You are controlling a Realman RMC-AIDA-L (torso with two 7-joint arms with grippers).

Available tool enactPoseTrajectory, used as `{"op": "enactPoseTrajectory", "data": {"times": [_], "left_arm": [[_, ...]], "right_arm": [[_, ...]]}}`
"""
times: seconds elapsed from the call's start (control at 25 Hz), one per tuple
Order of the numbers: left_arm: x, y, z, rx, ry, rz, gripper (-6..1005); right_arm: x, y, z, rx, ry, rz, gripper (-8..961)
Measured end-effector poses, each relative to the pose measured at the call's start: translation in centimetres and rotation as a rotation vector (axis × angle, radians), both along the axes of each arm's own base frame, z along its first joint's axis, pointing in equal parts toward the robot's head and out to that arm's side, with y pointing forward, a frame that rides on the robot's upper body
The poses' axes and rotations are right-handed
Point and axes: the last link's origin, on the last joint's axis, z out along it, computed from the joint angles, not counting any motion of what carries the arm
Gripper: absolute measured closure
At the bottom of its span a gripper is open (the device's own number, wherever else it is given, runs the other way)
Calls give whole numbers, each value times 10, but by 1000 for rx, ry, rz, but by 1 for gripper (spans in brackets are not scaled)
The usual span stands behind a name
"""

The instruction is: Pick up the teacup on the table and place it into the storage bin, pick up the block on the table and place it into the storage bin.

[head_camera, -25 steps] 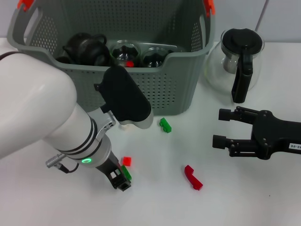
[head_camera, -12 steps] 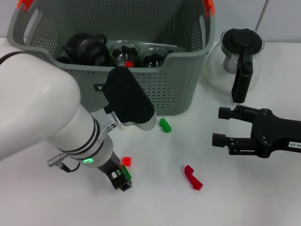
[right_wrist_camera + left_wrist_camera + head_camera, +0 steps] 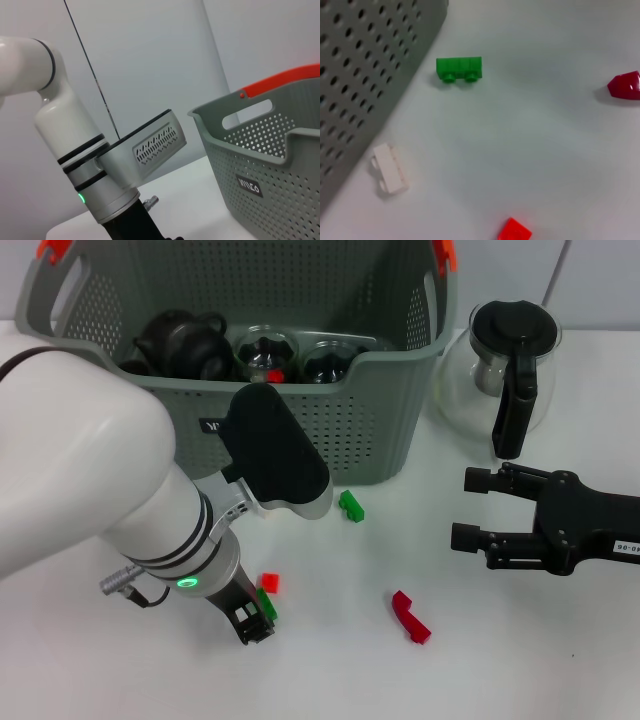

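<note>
Green block [image 3: 267,604] sits at the left gripper [image 3: 256,623], its jaws unreadable; close on it, then lift. Right gripper [image 3: 468,510], at three o'clock, hovers wide.

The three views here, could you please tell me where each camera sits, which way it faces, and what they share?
Head view: on the head, facing forward and down at the white table; shows the left end effector low by the small blocks, right end effector parked open.
Left wrist view: looks down at the green studded plastic block; no own fingers.
Right wrist view: looks sideways at the left arm.
Shared: the grey-green perforated plastic basket appears in all three.
</note>
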Motion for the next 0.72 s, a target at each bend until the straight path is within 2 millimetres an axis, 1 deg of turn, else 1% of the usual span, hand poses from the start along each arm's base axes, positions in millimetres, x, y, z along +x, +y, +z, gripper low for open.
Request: {"op": "enactPoseTrajectory", "data": {"times": [0.12, 0.28, 0.32, 0.36, 0.48, 0.52, 0.56, 0.6, 0.64, 0.72], "left_arm": [[2, -1, 2, 1, -5, -5, 591], [9, -1, 9, 6, -19, -14, 586], [14, 1, 28, 19, -58, -21, 584], [16, 2, 33, 25, -76, -22, 583], [22, 9, 64, 50, -197, -29, 579], [24, 13, 79, 52, -272, -32, 578], [26, 15, 89, 55, -320, -38, 576], [27, 19, 104, 67, -389, -47, 575], [29, 22, 119, 70, -467, -66, 574], [33, 25, 143, 87, -588, -110, 571]], "right_arm": [[0, 0, 0, 0, 0, 0, 12], [0, 0, 0, 0, -1, 0, 12], [0, 0, 0, 0, -1, 0, 13], [0, 0, 0, 0, -1, -1, 13], [0, 0, 0, 0, 0, -1, 13], [0, 0, 1, 0, 0, -2, 13], [0, 0, 1, 0, 0, -3, 13], [0, 1, 1, 0, 0, -4, 13], [0, 1, 1, -1, 0, -4, 13], [-1, 1, 1, -1, 1, -3, 13]]}}
